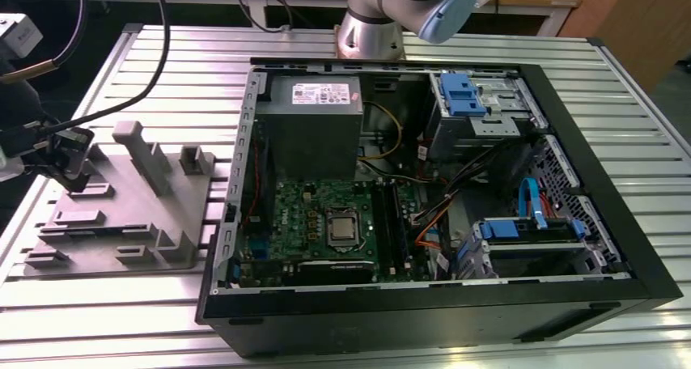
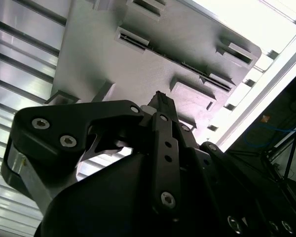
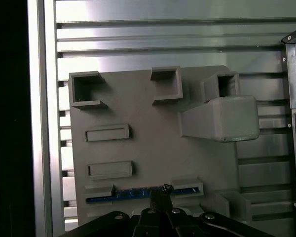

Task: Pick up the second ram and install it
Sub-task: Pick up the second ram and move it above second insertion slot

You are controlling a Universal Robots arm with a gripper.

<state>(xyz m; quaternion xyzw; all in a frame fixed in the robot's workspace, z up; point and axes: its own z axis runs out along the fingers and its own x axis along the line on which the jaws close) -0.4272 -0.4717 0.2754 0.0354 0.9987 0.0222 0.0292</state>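
The gripper (image 3: 161, 189) is set with its fingers narrow, shut on nothing just above the top edge of the second ram (image 3: 121, 193). The strip stands on its long edge in a slot of the grey holder (image 3: 143, 148), upright, I judge, so a pinch from above can reach it. In the exterior view this sits at the frame's far left, on the slatted worktop (image 1: 119, 320); farther right the open computer case (image 1: 637, 248) lies on its side, its green motherboard (image 1: 313, 215) facing up, probably so parts go straight down.
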